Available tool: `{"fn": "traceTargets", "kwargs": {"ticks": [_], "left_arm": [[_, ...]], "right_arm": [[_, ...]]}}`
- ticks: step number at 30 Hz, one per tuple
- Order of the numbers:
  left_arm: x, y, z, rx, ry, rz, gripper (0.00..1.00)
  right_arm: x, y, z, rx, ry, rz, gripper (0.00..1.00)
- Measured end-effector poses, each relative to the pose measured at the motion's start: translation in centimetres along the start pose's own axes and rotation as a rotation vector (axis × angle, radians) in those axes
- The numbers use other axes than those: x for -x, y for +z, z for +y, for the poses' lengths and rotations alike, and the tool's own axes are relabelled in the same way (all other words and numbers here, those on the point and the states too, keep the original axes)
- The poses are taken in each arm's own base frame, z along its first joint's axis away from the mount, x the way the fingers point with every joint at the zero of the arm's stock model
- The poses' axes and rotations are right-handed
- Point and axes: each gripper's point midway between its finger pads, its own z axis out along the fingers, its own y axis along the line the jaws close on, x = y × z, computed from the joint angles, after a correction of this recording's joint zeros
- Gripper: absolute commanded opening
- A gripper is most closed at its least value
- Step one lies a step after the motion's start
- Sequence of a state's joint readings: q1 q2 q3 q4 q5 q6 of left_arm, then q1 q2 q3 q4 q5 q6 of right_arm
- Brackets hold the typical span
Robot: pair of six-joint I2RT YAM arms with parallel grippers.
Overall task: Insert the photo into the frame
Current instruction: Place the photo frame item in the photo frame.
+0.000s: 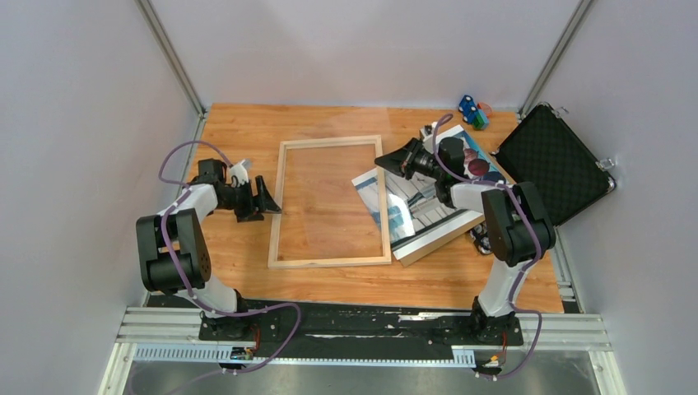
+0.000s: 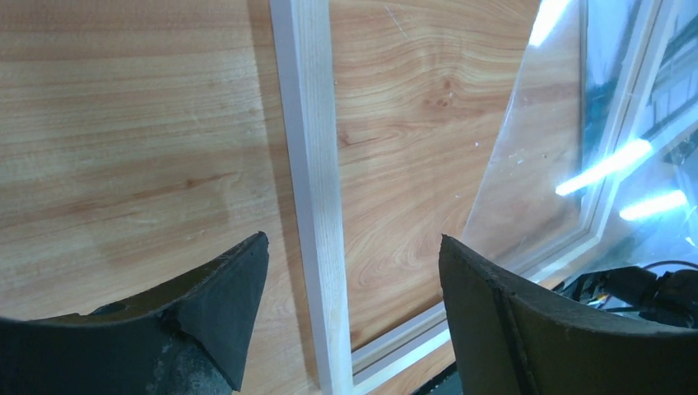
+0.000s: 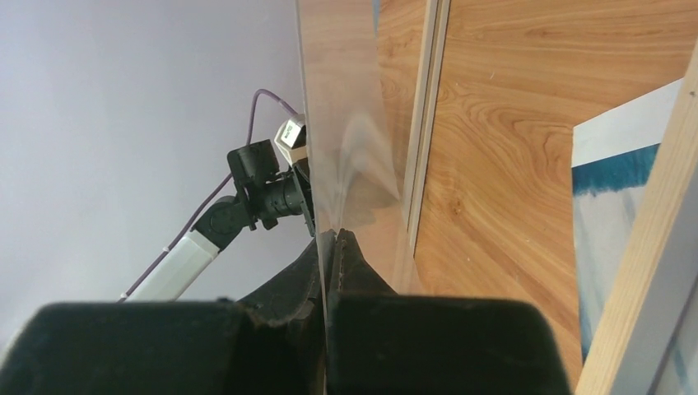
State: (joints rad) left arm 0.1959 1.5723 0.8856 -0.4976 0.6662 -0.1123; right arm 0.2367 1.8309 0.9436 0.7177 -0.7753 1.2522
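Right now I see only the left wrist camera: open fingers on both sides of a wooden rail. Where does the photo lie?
Observer: The photo lies at the right side of the frame, one corner past its right rail.
Operator: What is the other arm doing?
Observer: The right gripper is shut on the edge of the clear sheet, holding it tilted over the frame.
Operator: Anything else over there?
Observer: An open black case lies further to the right.

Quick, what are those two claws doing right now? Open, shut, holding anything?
Left gripper: open, jaws either side of the frame's left rail, gripping nothing.
Right gripper: shut on the edge of the clear pane.
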Motion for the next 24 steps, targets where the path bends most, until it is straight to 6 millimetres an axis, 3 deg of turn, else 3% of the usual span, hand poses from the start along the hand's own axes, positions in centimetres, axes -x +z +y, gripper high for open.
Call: {"fn": "traceTargets", "kwargs": {"ticks": [11, 24], "left_arm": [[0.2, -0.2, 0.2, -0.030, 0.080, -0.012, 0.89], [1.8, -1.8, 0.7, -0.010, 0.187, -0.099, 0.89]], "right_arm": [[-0.6, 0.8, 2.0, 0.078, 0.046, 0.005, 0.00], [1.1, 1.9, 3.6, 0.115, 0.019, -0.013, 0.00]]}}
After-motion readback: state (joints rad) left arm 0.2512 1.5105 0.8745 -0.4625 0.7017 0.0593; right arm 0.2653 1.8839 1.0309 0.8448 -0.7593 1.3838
